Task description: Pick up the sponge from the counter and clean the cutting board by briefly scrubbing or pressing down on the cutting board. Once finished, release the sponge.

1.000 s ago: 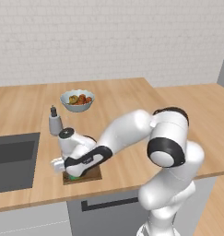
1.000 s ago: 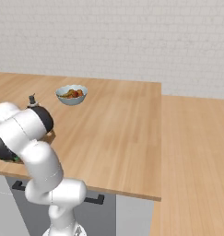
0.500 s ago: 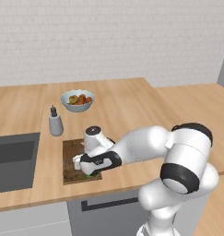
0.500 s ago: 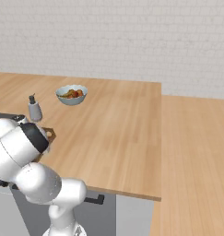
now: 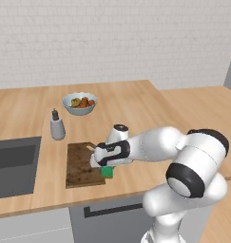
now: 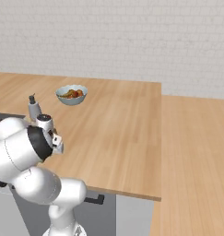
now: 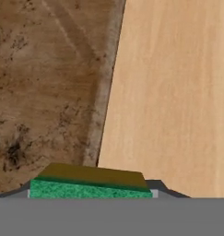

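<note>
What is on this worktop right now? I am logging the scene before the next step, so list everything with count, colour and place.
cutting board: one, dark brown, speckled, on the counter beside the sink.
sponge: one, green with a yellowish layer, at the board's right edge, between the fingers.
counter: one, light-brown wood grain.
sink: one, dark grey, set in the counter, left of the board.
bowl: one, pale, holding fruit, behind the board.
bottle: one, grey with dark top, near the board's far corner.
gripper: one, on the white arm, at the sponge.
</note>
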